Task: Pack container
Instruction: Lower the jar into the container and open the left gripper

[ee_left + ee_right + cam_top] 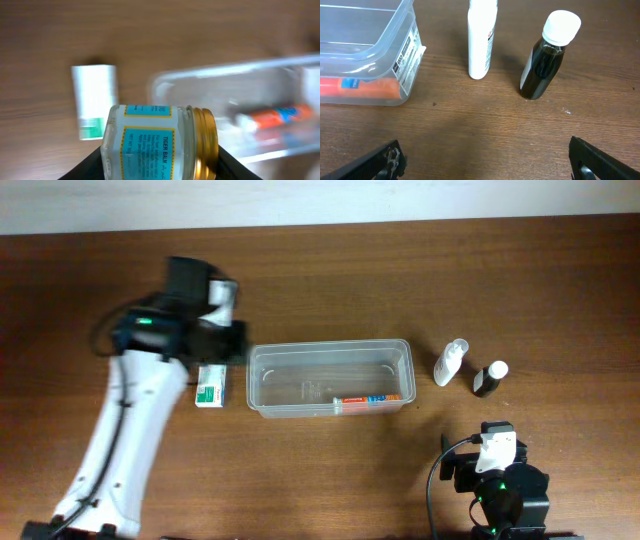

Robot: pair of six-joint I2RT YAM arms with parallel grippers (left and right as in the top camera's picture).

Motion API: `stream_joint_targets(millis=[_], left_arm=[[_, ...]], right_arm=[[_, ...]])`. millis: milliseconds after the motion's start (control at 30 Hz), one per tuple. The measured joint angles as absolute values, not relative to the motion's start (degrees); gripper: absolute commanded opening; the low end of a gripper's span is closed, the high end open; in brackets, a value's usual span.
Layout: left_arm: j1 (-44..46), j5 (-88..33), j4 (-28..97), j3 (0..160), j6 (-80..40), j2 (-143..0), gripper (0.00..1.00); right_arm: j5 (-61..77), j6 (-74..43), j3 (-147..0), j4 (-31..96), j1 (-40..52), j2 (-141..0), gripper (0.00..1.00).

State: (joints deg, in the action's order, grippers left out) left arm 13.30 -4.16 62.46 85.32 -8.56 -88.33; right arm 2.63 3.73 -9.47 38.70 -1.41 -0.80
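Two fingers apart, the right gripper [487, 167] sits at the near edge, facing the white bottle [482, 40] and dark bottle [542, 65], likely its next picks. Mid-worktop the container [258, 380] holds an orange tube [368, 400]; past its left end the left gripper [160, 172] clamps a balm jar [150, 142], seemingly bound inside

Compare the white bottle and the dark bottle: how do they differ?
The white bottle is opaque white; the dark bottle has dark contents and a white cap. The white bottle looks taller and slimmer than the dark bottle. The white bottle stands nearer the container; the dark bottle is farther out. Both stand upright on the table, outside the container.
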Motion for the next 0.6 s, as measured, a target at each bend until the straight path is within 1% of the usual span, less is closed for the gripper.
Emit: stream_joint_targets(millis=[100, 133, 267, 467, 600], left_arm=[[20.62, -3.9, 62.19, 85.32, -13.02, -89.03, 0.36], [24.27, -3.66, 61.78, 85.32, -15.4, -89.73, 0.36], [30.37, -2.33, 58.89, 85.34, -20.29, -94.41, 0.36], [35.94, -1.98, 54.08, 85.34, -23.29, -103.42, 0.36], [37.65, -1.91, 53.78, 85.34, -23.7, -106.61, 0.36]], right_arm=[[2.63, 3.73, -9.47, 38.7, -1.41, -0.8, 0.99], [2.66, 3.73, -9.47, 38.7, -1.41, -0.8, 0.98], [2.63, 3.68, -9.47, 38.7, -1.41, -0.8, 0.98], [2.63, 3.68, -9.47, 38.7, -1.41, -0.8, 0.98], [2.63, 3.68, -9.47, 38.7, -1.41, -0.8, 0.98]])
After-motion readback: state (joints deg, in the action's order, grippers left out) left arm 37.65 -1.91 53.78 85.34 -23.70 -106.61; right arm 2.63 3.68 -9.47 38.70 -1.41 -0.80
